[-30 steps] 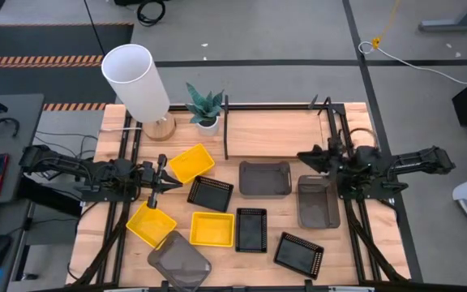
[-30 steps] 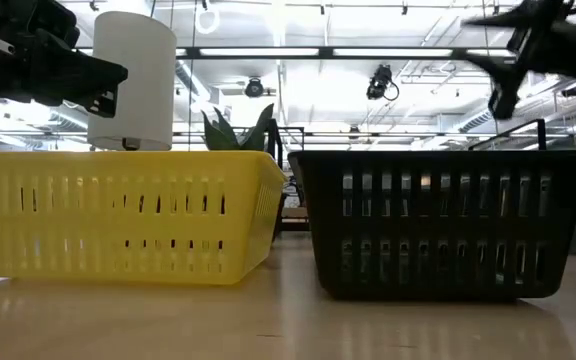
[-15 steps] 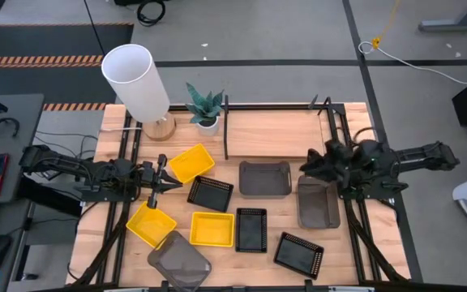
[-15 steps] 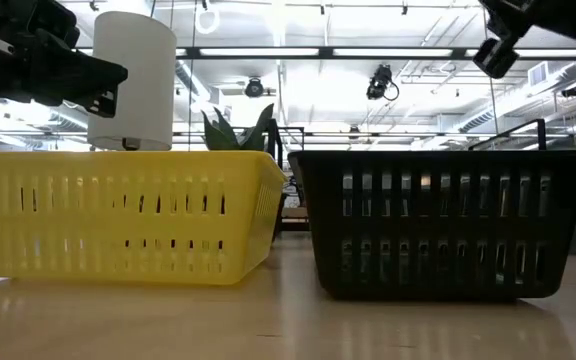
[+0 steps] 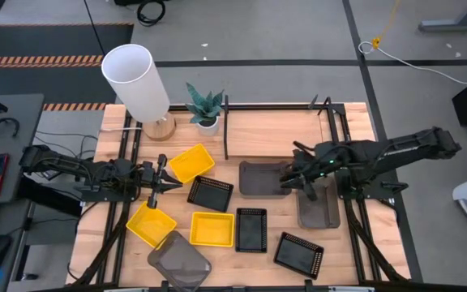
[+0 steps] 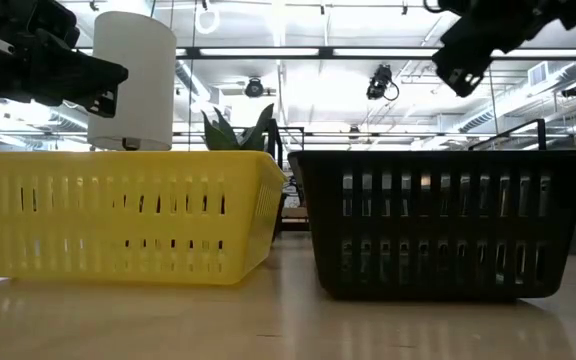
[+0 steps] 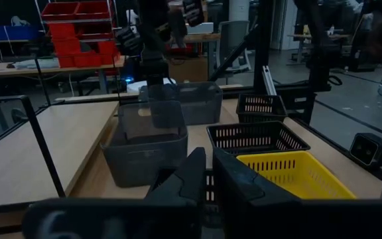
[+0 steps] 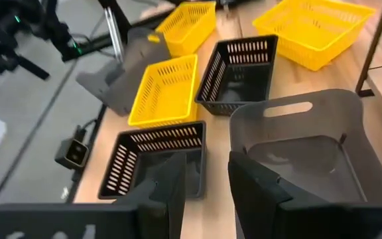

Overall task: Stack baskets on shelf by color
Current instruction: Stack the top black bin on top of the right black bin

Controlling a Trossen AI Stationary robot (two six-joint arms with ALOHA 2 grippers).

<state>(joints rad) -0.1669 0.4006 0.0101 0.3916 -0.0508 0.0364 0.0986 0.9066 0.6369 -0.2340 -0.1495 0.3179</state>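
Observation:
Nine baskets lie loose on the wood table in front of the shelf point(image 5: 226, 130). The three yellow ones point(image 5: 191, 162) point(image 5: 150, 223) point(image 5: 212, 229) lie on the left. The three black ones point(image 5: 210, 193) point(image 5: 251, 229) point(image 5: 299, 254) are spread across the middle. Of the three smoky-grey ones, two point(image 5: 264, 177) point(image 5: 317, 201) are right of centre and one point(image 5: 181, 261) sits at the near edge. My right gripper point(image 5: 297, 177) hovers open above the right end of the middle grey basket point(image 8: 304, 146), slanting down, with nothing between its fingers. My left gripper point(image 5: 164, 180) waits shut at the left, pointing level.
A white lamp point(image 5: 136, 81) on a wooden foot and a potted plant point(image 5: 206, 109) stand at the far left, beside the shelf. Black arm rails run along both sides of the table point(image 5: 355, 235). Bare wood shows on the shelf board point(image 5: 274, 134).
My right gripper has swung from by the shelf's right front corner toward the table's near edge and a little left. It has come down and tipped from pointing steeply down to a shallower slant, and now hangs over the middle grey basket. The baskets have not moved.

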